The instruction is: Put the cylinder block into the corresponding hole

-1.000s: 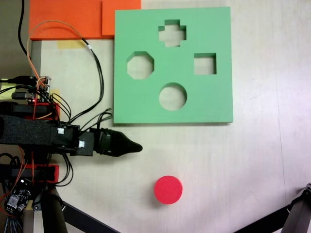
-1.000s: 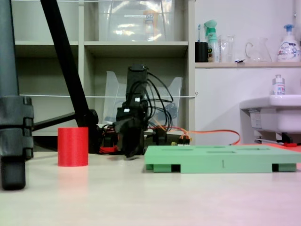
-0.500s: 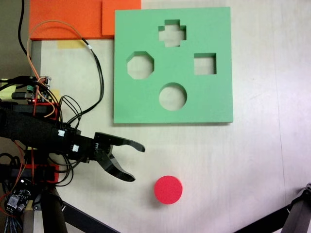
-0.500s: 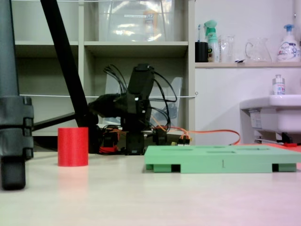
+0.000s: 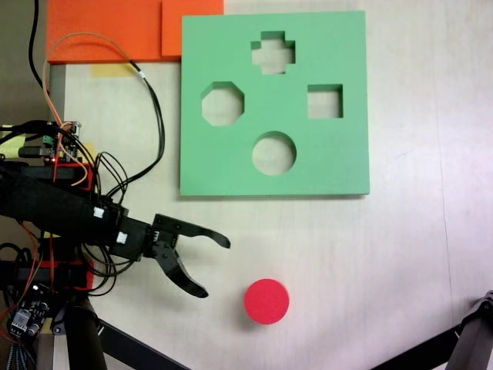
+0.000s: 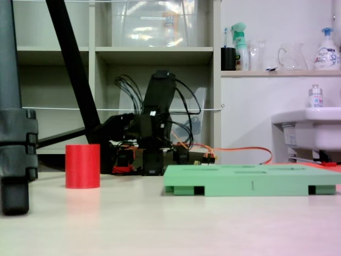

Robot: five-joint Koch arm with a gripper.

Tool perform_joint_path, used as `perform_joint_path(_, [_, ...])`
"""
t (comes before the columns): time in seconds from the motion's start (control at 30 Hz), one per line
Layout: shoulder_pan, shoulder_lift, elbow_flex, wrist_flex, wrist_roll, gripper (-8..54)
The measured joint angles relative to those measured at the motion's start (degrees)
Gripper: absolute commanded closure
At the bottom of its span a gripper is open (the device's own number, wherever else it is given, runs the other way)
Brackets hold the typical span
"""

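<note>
Gripper (image 5: 217, 267) partly open now, nearer cylinder block (image 5: 266, 301) vs 1 s ago.

cylinder block (image 5: 266, 301): matt red foam | board (image 5: 339, 166): matt green foam | hand (image 5: 217, 267): glossy black plastic

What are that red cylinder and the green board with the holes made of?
Both look like soft foam, though I can't be sure. The red cylinder is matte, with no shine and a flat, even colour. The green board is thick and matte too, with cleanly cut holes and small notches along its side in a fixed view.
</note>
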Motion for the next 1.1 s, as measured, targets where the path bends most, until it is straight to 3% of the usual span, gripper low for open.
perform_joint_path(0.17, [0.00, -27.69, 0.18, -27.51, -0.70, -6.5])
perform_joint_path(0.3, [2.37, -41.66, -0.26, -41.66, -0.70, -6.5])
perform_joint_path(1.1, [5.98, -65.04, -33.05, -42.28, -0.79, -3.3])
